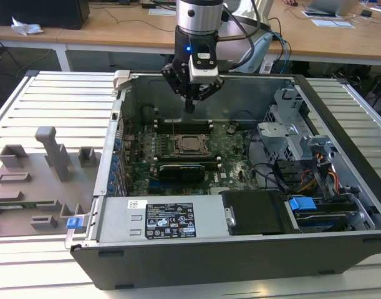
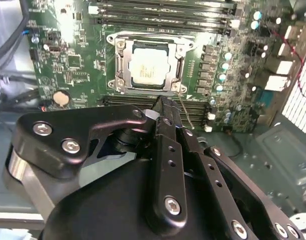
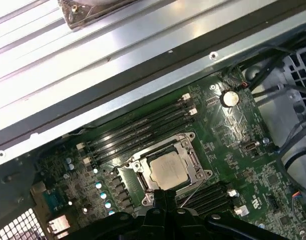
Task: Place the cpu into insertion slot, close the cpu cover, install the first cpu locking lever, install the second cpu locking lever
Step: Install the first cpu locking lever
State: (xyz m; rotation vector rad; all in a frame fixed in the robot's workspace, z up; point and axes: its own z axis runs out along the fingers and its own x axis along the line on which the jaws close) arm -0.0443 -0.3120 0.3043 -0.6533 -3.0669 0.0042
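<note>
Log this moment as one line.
silvery-grey square cpu seated in black-framed insertion slot | dark-silver metal cpu cover down | thin wire lever angled out | gripper shut, beside lever

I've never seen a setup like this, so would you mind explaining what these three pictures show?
This is a robot arm working inside an open computer case that sits on a slatted table. The exterior view looks at the whole scene from off the arm; both wrist views come from cameras riding on the arm, looking at the green motherboard. The arm's hand hangs above the board with fingers shut, holding nothing I can make out. The cpu sits in place on the board, with the cover down around it. A grey parts rack lies on the table at the exterior view's left.
</note>
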